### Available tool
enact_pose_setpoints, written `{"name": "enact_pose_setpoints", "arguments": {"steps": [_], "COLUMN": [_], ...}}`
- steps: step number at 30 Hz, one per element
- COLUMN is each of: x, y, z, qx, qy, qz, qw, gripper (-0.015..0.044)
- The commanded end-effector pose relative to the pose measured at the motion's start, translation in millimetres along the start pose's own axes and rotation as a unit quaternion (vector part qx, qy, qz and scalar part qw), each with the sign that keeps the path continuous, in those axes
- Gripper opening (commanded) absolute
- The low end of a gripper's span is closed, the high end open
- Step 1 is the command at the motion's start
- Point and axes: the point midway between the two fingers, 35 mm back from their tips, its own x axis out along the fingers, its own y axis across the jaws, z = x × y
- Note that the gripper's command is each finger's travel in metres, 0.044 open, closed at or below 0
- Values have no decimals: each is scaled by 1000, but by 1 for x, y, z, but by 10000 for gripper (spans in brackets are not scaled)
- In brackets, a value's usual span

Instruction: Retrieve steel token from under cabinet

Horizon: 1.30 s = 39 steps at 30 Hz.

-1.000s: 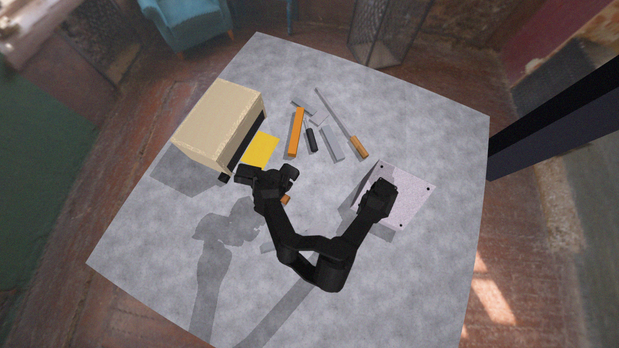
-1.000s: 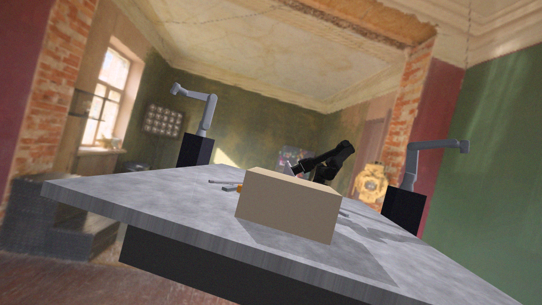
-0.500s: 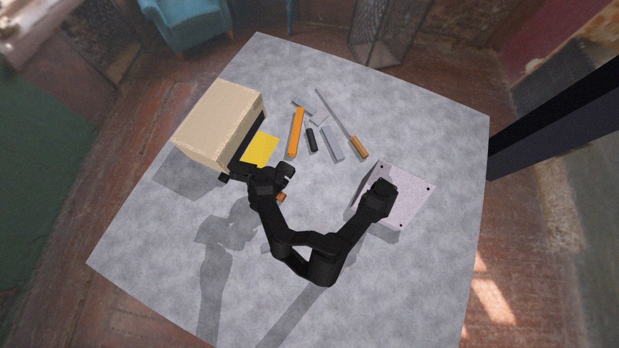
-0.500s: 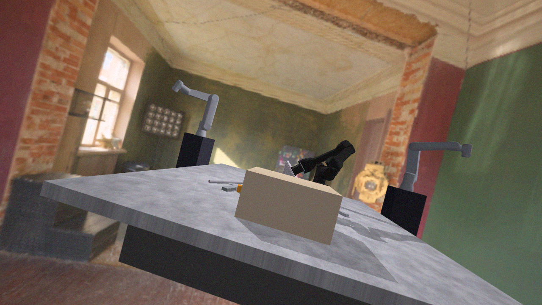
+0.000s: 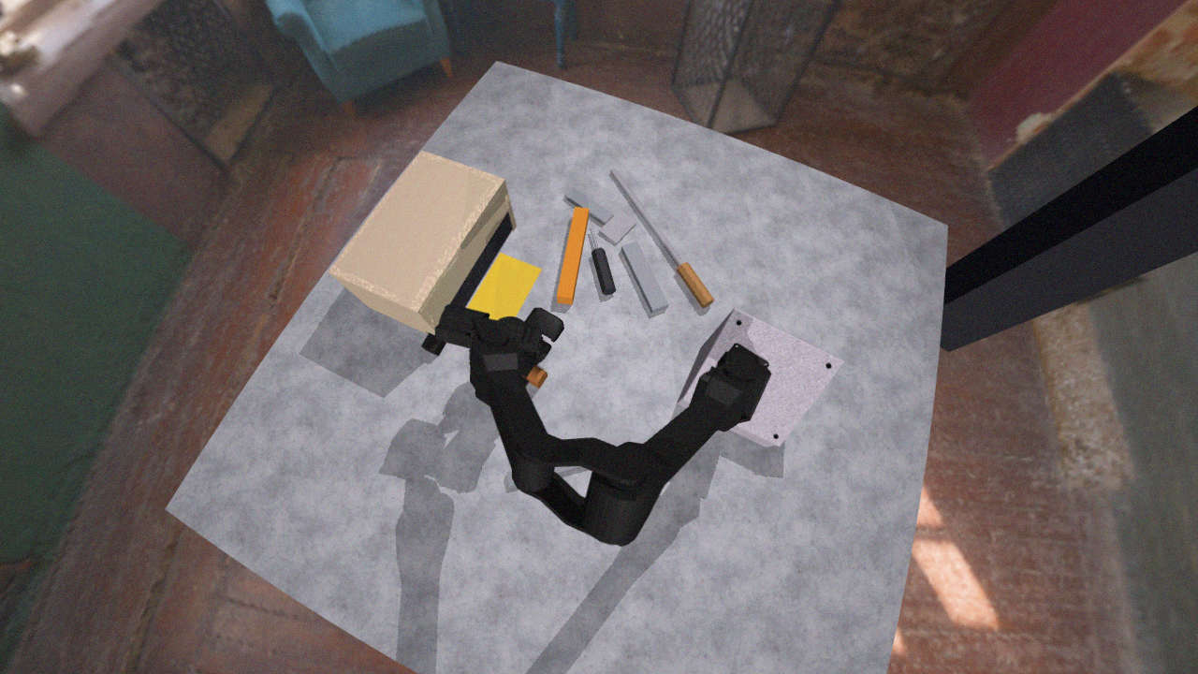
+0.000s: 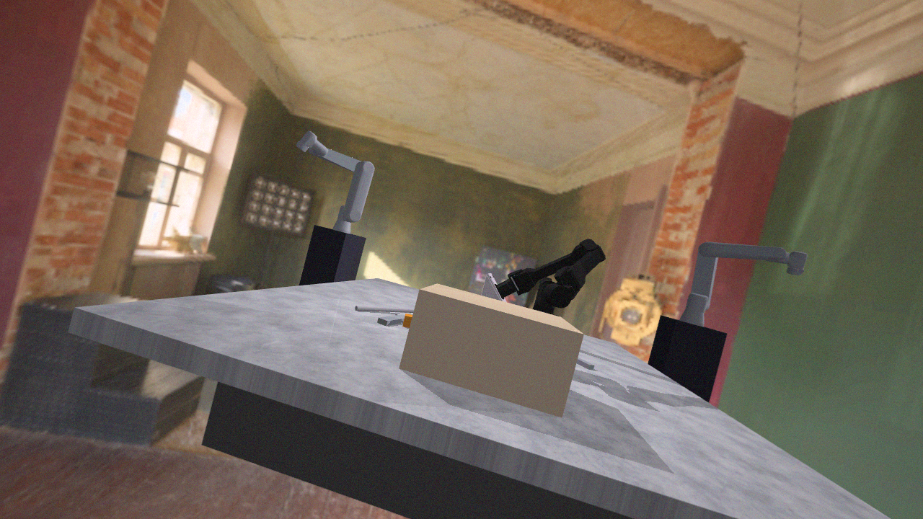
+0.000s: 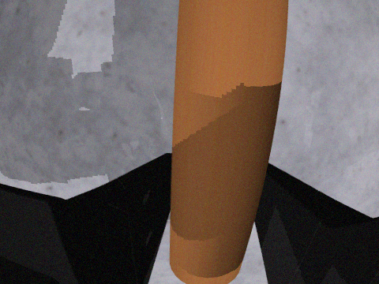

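With its hand (image 5: 452, 329) clamped on an orange tool handle (image 7: 227, 121) beside the cabinet (image 5: 418, 239), the arm has retrieval yet to finish: the token is nowhere visible, presumably underneath, and the yellow marked area (image 5: 504, 286) shows none.

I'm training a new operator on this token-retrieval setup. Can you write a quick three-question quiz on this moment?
1. True or false: the gripper is shut on an orange handle.
2. What colour is the marked area in front of the cabinet?
3. Which lies on the table between the orange bar and the grey block? A) black-handled screwdriver B) red cup C) blue ball

Key: 1 true; 2 yellow; 3 A
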Motion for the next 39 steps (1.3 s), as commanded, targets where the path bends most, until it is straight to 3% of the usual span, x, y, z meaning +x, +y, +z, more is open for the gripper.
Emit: {"name": "enact_pose_setpoints", "arguments": {"steps": [1,39], "x": [0,-1], "y": [0,-1], "z": [6,44], "qx": [-1,-2], "qy": [0,-1], "qz": [2,2], "qw": [1000,1000], "gripper": [0,0]}}
